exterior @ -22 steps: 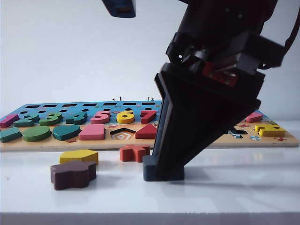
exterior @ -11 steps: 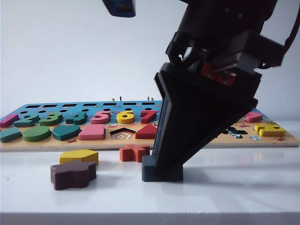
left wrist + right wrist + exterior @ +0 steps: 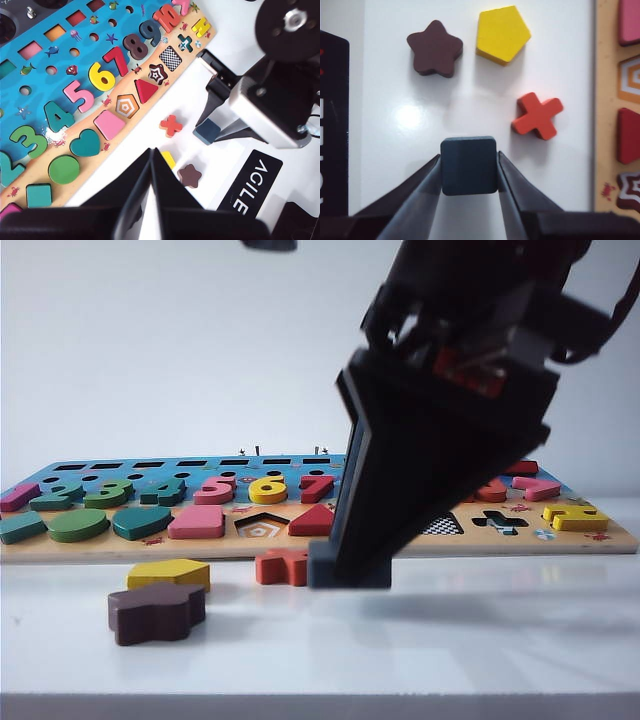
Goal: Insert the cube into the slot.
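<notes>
Right wrist view: right gripper (image 3: 469,167) is clamping the cube (image 3: 469,165) on two opposite flat sides, at lower centre of frame, clear of the table (image 3: 470,105). Cube is appearing rigid, light, smooth; side grip is suiting it. Farther off, left gripper (image 3: 150,172) is hanging closed, empty; slot (image 3: 170,58) is waiting upper centre of left wrist view.
</notes>
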You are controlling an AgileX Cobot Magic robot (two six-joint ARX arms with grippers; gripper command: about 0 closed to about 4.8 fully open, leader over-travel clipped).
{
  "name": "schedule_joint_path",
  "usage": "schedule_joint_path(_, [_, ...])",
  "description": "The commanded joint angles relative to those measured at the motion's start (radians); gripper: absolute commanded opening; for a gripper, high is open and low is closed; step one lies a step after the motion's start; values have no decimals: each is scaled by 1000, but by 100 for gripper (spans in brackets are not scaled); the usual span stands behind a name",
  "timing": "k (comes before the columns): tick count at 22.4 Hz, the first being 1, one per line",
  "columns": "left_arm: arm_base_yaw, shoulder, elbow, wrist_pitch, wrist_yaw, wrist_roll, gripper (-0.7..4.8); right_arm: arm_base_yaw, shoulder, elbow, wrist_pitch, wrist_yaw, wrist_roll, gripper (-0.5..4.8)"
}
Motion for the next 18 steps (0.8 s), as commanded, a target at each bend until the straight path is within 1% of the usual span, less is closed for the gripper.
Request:
schedule_joint_path(1, [-1, 0, 3, 8, 8, 4, 17, 0, -36, 5, 7, 71, -3, 144])
schedule_joint_path(3, [-1, 0, 3, 8, 8, 4, 17, 0, -60, 7, 6, 112, -3, 144])
schedule_joint_path(6, [-1, 1, 3, 11, 8, 4, 17, -11, -117, 29, 3, 202, -3, 144])
schedule_joint_path(10, [-1, 1, 3, 16, 8, 4, 17, -48, -148, 50, 2, 239, -7, 144])
schedule_joint_path(14, [-1, 0, 3, 23, 8, 4, 17, -181, -155, 85, -12, 242, -91, 143])
schedule_joint_path(16, [-1, 0, 3, 23, 8, 4, 17, -217, -155, 84, -13, 237, -117, 143])
schedule_joint_path(18, [-1, 1, 3, 23, 8, 4, 17, -243, -155, 84, -17, 210, -148, 143])
